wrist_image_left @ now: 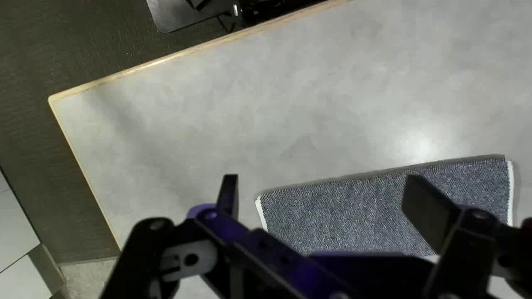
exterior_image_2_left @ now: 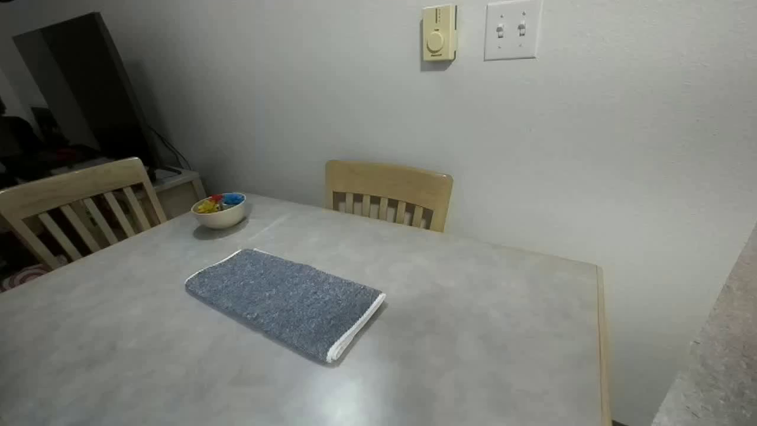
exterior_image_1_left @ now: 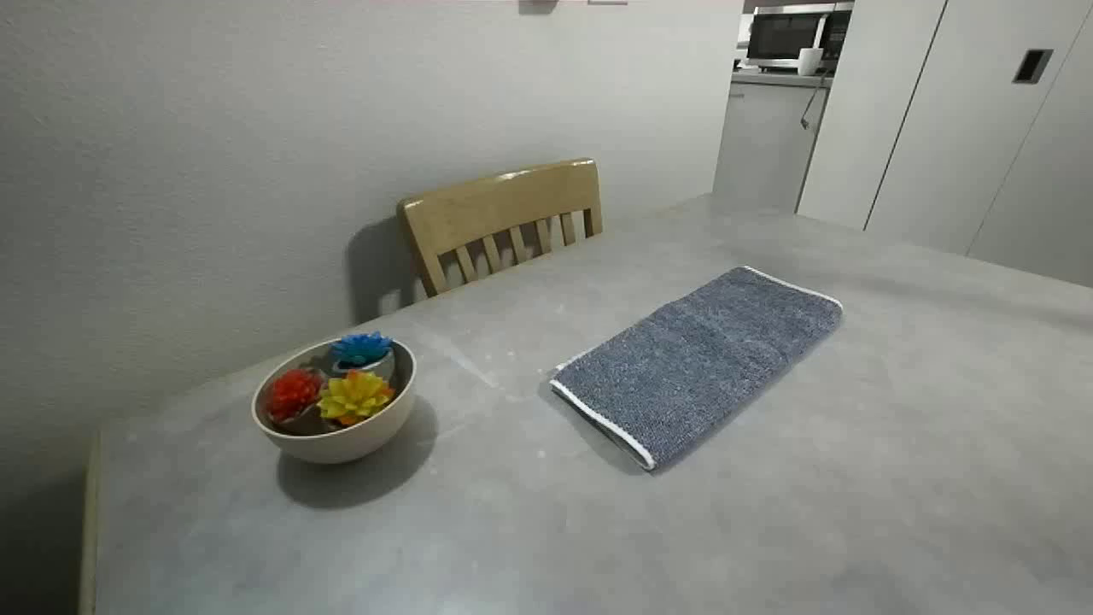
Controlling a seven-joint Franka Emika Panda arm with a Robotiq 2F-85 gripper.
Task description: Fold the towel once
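Towel (exterior_image_2_left: 284, 302) lies folded on the table (exterior_image_2_left: 485, 331), in from the edge along the wall (exterior_image_2_left: 568, 148); the bowl (exterior_image_1_left: 367, 437) sits nearer a corner. Your gripper (wrist_image_left: 326, 202) has its fingers (wrist_image_left: 426, 209) spread wide.

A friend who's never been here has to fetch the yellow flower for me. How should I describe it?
On the grey table, in an exterior view, look left of the blue-grey towel for the cream bowl. Inside it, the yellow flower, with some orange in its petals, sits close to a red flower and a blue flower; of the three, it alone is yellow.
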